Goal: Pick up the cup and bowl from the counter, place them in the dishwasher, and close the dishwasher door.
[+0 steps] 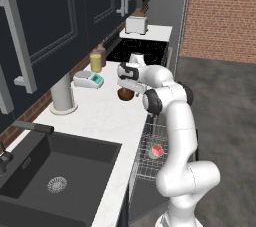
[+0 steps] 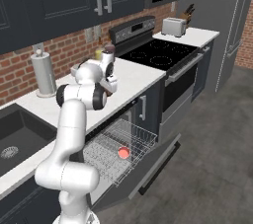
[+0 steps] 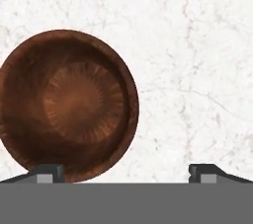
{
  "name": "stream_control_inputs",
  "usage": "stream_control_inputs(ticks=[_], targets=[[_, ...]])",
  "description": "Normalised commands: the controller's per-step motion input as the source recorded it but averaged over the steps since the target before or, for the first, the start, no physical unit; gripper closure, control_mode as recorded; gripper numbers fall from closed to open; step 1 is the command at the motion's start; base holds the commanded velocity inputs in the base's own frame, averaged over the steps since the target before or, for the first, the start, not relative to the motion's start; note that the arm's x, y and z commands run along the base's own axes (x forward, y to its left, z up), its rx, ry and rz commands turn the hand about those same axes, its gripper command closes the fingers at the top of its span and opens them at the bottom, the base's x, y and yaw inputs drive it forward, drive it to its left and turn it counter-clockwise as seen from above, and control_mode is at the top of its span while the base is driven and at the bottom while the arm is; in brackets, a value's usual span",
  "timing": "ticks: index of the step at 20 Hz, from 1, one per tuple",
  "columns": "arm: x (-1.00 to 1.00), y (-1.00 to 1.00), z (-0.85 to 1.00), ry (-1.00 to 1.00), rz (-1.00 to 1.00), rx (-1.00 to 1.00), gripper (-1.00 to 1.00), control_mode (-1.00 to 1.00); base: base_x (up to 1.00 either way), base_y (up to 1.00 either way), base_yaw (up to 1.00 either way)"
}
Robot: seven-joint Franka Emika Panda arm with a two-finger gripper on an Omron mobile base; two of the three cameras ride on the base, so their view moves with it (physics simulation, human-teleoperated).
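One bowl (image 3: 66, 104) sits on the counter (image 3: 197, 60) under the gripper (image 3: 126, 171), offset toward one of the two spread, empty fingers (image 3: 49, 171). One cup (image 1: 158, 150) lies in the dishwasher (image 1: 150, 158) rack.

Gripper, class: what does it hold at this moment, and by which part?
Nothing. The gripper hangs open above the bowl, which sits on the counter.

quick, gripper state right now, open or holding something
gripper: open, holding nothing, poised above the bowl on the counter.
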Motion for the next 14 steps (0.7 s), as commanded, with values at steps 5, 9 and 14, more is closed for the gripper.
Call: stream_control_inputs(ticks=[5, 9, 14], targets=[[0.03, 0.08, -0.23, 0.01, -0.04, 0.0, -1.0, -1.0, 0.0, 0.0, 0.0], [0.0, 0.0, -0.15, 0.0, -0.02, 0.0, -1.0, -1.0, 0.0, 0.0, 0.0], [0.02, 0.0, 0.0, 0.0, -0.05, 0.0, -1.0, -1.0, 0.0, 0.0, 0.0]])
